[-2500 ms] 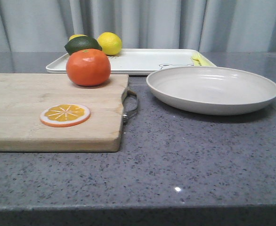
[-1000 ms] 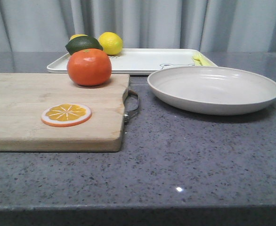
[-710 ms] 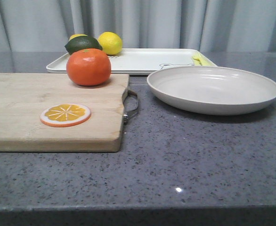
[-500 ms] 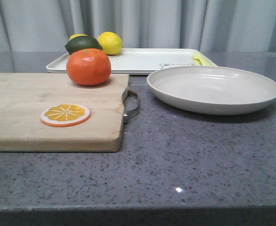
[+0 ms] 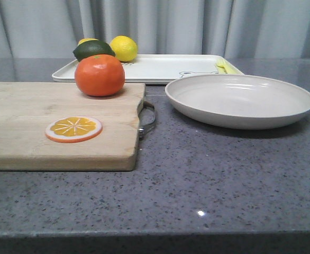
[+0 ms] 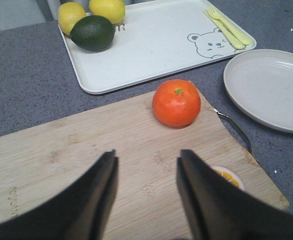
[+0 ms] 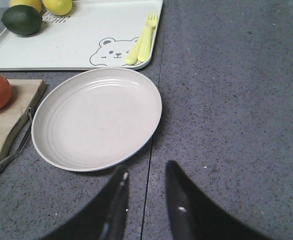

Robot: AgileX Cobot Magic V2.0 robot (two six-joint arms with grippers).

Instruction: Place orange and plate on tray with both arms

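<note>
From the front camera I see the orange [image 5: 99,74] sitting on the far right corner of the wooden cutting board [image 5: 38,127], at about 10 o'clock from the middle of the counter [image 5: 208,180]. An orange slice disc [image 5: 73,129] lies flat on the board nearer to me, at 7 o'clock from the orange and well apart from it. The plate [image 5: 239,99] rests on the counter at 3 o'clock from the orange, just beside the board's metal handle [image 5: 147,119]. The tray [image 5: 155,67] lies behind both, at 12 o'clock. On its far left corner I see a dark green avocado [image 5: 93,50] and two lemons [image 5: 123,48]; a pale yellow fork and spoon [image 5: 225,66] lie along its right end, next to the bear drawing [image 6: 209,43].

Neither arm shows in the front view. My left gripper [image 6: 146,185] hovers above the board with its jaws partly open and nothing between them; the orange sits beyond the fingertips. My right gripper [image 7: 145,195] hangs over bare counter near the plate's rim, its jaws parted by a narrower gap, also holding nothing.
</note>
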